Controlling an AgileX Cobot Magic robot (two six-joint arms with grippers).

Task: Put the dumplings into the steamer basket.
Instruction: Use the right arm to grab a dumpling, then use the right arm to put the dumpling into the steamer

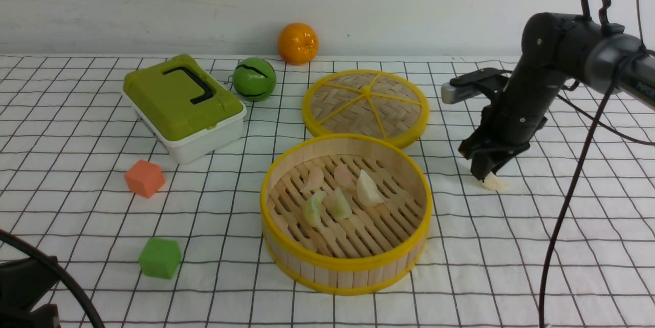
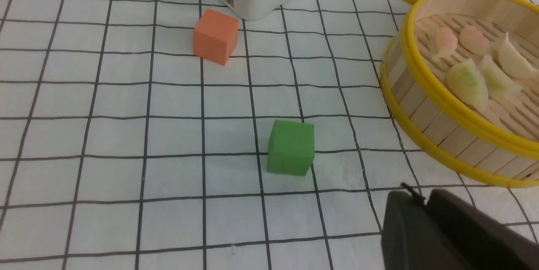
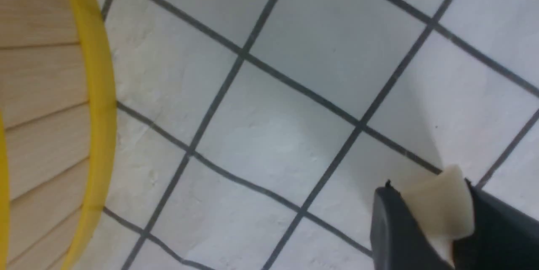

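No lettering on any object here is legible.

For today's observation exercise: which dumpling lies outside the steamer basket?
The cream-white dumpling between the right gripper's jaws, on the cloth right of the steamer basket; the others lie inside.

Black two-armed robot, seen mostly by its right arm.

The right arm [image 1: 517, 108] is matt black with rounded joint housings; its far link turns to a glossy dark grey tube bearing faint pale lettering too small to read. A grey, flat-ended bar sticks out sideways near the wrist. Thin black cables hang from the arm, and a black loop rises from the top joint. The right gripper [image 1: 488, 173] has dark, blunt fingers [image 3: 391, 228]. Of the left arm [image 1: 25, 287] only black casing and a curved black cable show; the left gripper [image 2: 425, 202] appears as smooth black blocks.
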